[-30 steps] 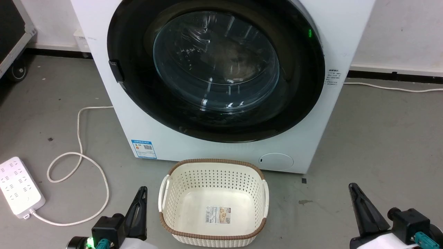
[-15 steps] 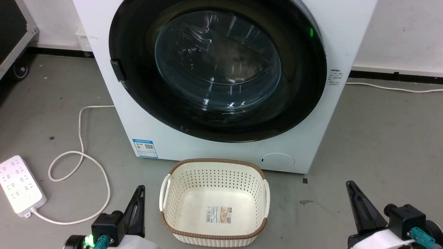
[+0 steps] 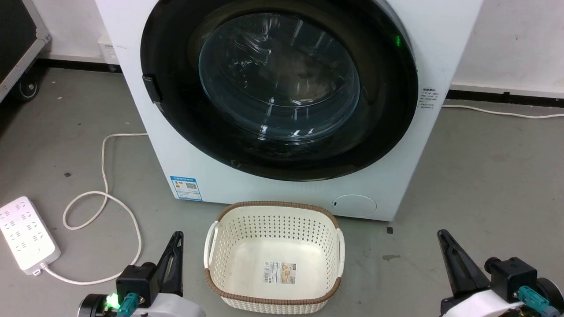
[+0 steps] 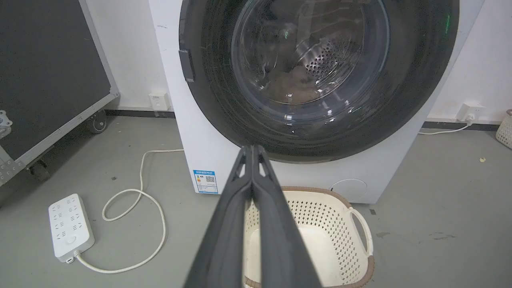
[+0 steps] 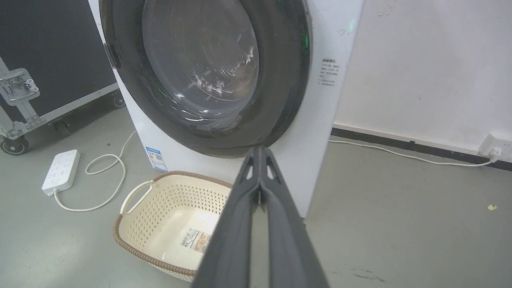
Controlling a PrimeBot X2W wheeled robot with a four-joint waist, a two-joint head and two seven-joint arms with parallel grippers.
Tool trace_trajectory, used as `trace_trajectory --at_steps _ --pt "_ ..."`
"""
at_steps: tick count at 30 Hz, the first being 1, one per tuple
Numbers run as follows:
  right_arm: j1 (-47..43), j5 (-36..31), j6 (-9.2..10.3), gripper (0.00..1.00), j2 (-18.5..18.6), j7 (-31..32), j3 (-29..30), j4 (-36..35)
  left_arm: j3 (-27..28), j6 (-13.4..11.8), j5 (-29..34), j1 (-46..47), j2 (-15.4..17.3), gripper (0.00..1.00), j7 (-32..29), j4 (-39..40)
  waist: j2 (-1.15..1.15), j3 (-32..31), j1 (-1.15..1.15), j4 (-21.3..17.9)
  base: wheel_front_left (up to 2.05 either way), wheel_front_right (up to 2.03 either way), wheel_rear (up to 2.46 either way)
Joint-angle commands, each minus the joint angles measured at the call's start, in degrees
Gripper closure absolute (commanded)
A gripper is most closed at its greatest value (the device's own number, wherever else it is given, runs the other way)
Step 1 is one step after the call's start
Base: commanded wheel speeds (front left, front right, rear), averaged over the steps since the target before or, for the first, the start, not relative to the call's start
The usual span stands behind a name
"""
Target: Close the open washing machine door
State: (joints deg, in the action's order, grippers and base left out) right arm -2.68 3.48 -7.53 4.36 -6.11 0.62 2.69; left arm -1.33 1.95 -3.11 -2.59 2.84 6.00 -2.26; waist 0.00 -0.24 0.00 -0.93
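Note:
The washing machine door (image 3: 387, 110) is a big glossy black ring around a bulging clear glass window (image 3: 280, 75). It lies flat against the front of the white machine (image 3: 410, 176), and I see no gap at its rim. The door (image 4: 416, 80) and steel drum show in the left wrist view; the door (image 5: 280, 80) shows in the right wrist view. My left gripper (image 3: 177, 235) is shut and empty, low at the left, well short of the machine. My right gripper (image 3: 440, 233) is shut and empty at the lower right. Both pairs of fingers, left (image 4: 252, 149) and right (image 5: 260, 150), are pressed together.
A cream perforated basket (image 3: 211, 246) with a brown rim stands on the floor right in front of the machine, between my grippers. A white power strip (image 3: 26, 235) and its looping cord (image 3: 103, 167) lie at the left. A black wheeled case (image 4: 48, 72) stands far left.
The whole head picture has drifted slightly to the right, so the camera has moved. Both grippers stay shut and low, and the door looks the same.

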Motion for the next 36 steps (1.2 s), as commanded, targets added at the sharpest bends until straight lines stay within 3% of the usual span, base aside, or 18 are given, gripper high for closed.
trace_trajectory --at_steps 1,36 --pt "1.09 -0.5 0.03 1.0 -0.43 0.46 -0.13 -0.57 0.13 -0.34 0.45 0.77 0.02 1.0 -0.38 0.3 0.0 0.01 0.0 0.04 0.0 0.0 0.0" --pt "2.35 -2.86 0.04 1.0 -1.26 4.93 -0.52 -2.24 1.08 -1.61 2.56 2.21 0.03 1.0 -4.83 1.85 0.0 0.19 0.0 0.74 0.0 0.0 0.0"
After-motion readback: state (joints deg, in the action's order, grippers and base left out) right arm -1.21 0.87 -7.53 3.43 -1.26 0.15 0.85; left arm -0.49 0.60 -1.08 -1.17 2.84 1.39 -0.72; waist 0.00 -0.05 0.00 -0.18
